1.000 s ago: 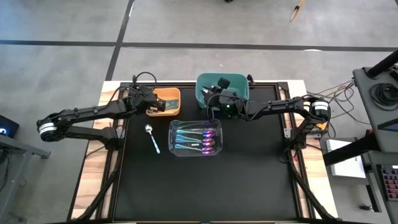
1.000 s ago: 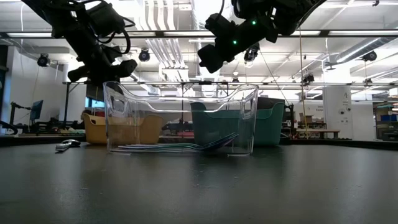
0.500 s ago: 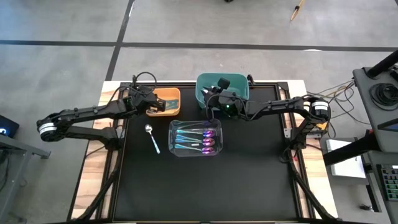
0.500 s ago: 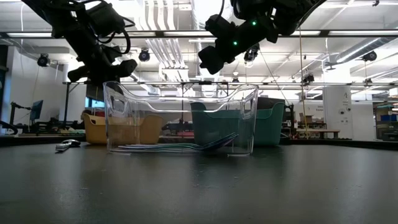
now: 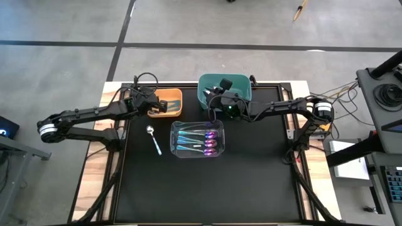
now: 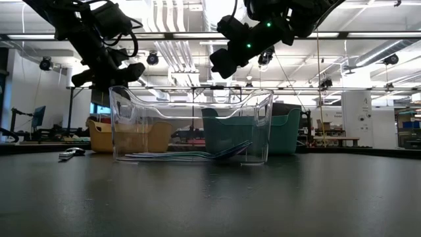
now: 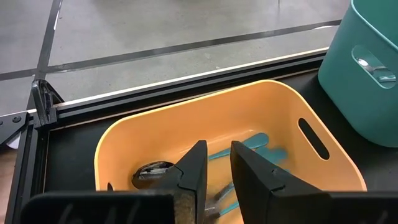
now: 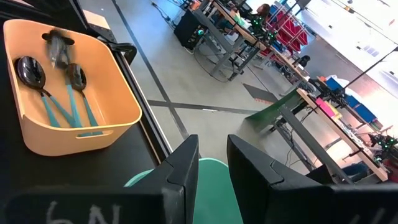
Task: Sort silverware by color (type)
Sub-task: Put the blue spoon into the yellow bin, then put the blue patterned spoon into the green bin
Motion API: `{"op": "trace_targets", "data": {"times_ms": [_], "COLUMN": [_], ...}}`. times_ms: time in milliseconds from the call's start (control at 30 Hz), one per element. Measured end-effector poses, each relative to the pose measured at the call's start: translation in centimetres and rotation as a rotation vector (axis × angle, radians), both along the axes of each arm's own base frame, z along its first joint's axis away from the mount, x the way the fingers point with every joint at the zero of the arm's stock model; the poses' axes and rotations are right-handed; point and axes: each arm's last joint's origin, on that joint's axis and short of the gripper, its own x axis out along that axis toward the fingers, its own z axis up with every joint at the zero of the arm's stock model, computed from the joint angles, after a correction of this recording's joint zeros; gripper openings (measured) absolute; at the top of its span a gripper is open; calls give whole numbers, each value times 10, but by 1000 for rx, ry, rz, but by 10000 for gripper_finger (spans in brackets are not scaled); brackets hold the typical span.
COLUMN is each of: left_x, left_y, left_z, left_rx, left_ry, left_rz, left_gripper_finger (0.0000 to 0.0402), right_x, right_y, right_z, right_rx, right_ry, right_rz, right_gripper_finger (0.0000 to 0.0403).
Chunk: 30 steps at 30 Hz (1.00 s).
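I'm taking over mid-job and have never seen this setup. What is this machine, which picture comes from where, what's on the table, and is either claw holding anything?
It is a two-armed robot at a black table. One picture looks straight down, one looks level across the tabletop, and two come from cameras on the wrists.

From above, three bins stand at the far side: an orange bin, a teal bin and a clear bin in front holding teal-handled spoons with purple-pink bowls. One silver spoon lies loose on the table left of the clear bin.

The left gripper hangs over the orange bin, where dark-bowled spoons lie; its fingers stand slightly apart with nothing between them. The right gripper hangs over the teal bin, also slightly apart and holding nothing.
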Motion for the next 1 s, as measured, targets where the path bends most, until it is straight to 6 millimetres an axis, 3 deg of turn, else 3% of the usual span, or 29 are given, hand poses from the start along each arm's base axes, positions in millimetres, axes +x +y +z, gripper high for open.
{"op": "trace_targets", "data": {"times_ms": [1000], "left_x": [-1], "left_y": [0], "left_z": [0], "left_rx": [-8], "left_ry": [10], "left_rz": [-3], "left_gripper_finger": [53], "right_x": [0], "right_y": [0], "right_z": [0], "right_rx": [5], "right_ry": [-4], "right_rz": [-3], "right_gripper_finger": [77]}}
